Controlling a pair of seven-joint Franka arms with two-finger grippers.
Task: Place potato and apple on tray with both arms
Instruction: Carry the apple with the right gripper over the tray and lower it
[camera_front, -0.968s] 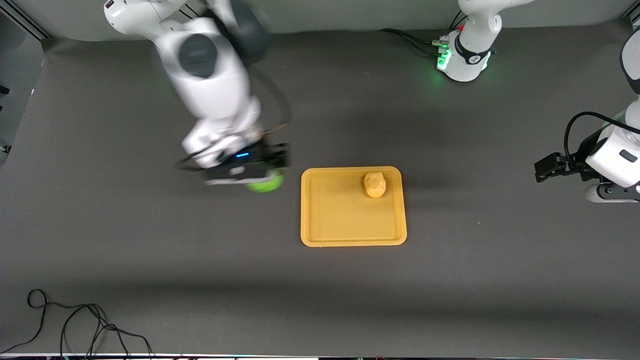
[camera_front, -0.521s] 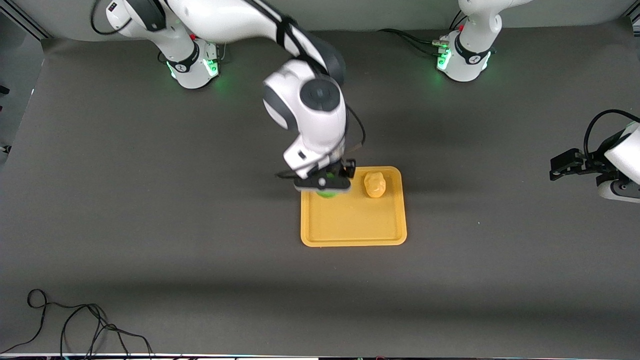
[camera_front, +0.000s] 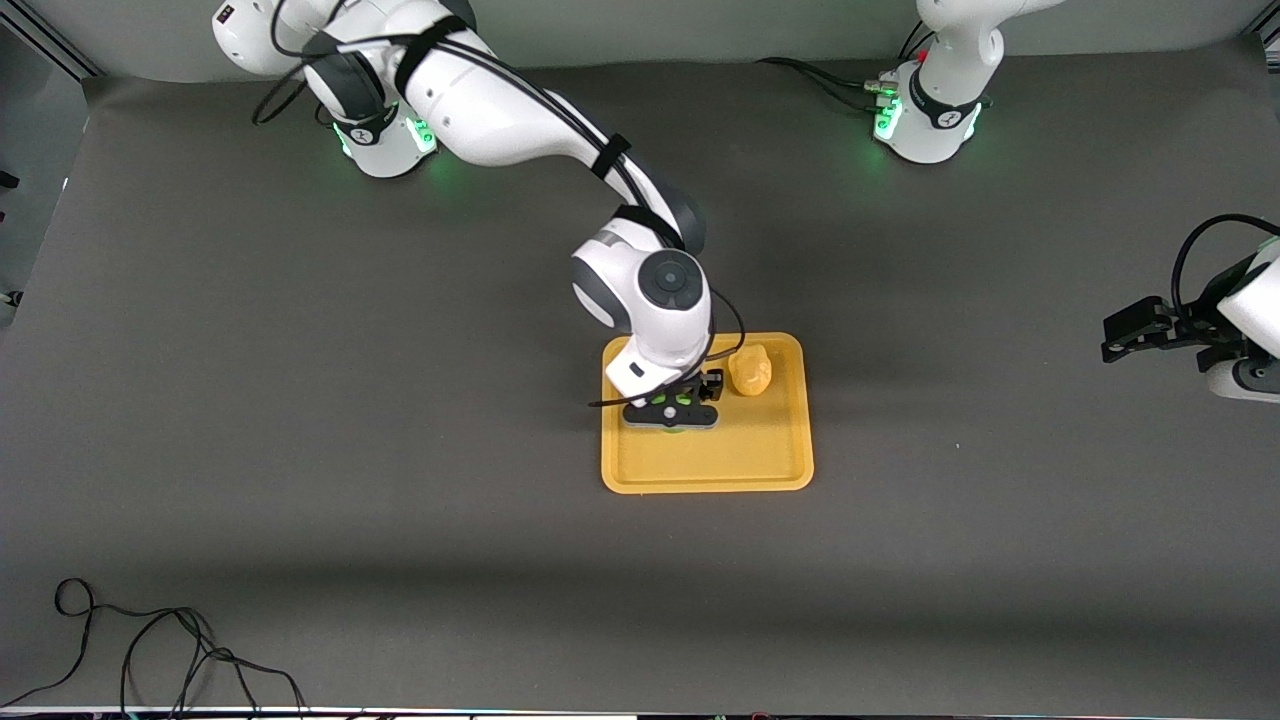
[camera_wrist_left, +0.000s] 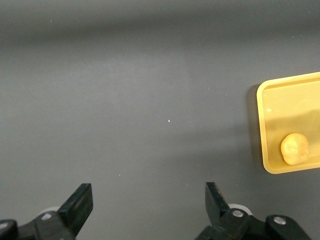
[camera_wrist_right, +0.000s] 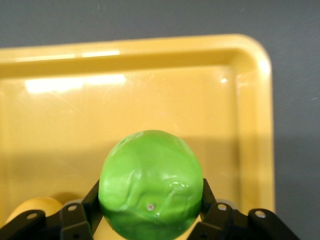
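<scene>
apple, a small round bright green fruit with dimpled skin (camera_wrist_right: 150, 182), sits clamped between the two black fingers of the right tool (camera_front: 671, 414), which is over the flat rectangular orange-yellow plastic tray with rounded corners and a low rim (camera_front: 770, 470), above the part of it toward the right arm's end of the table. in the front view only slivers of green (camera_front: 659, 399) show under the black tool. the small lumpy pale yellow-orange potato (camera_front: 749, 370) lies on the tray, just beside the right tool, in the tray's corner farther from the front camera and toward the left arm's end. the tray rests on the dark grey table (camera_front: 300, 450), near its middle. the left tool (camera_wrist_left: 149, 206) hangs with its fingers spread wide and nothing between them, over bare table well apart from the tray, at the left arm's end; that arm waits. no brand, label or writing can be read on the fruit, potato or tray. a black cable (camera_front: 150, 650) lies coiled on the table's edge nearest the front camera.
</scene>
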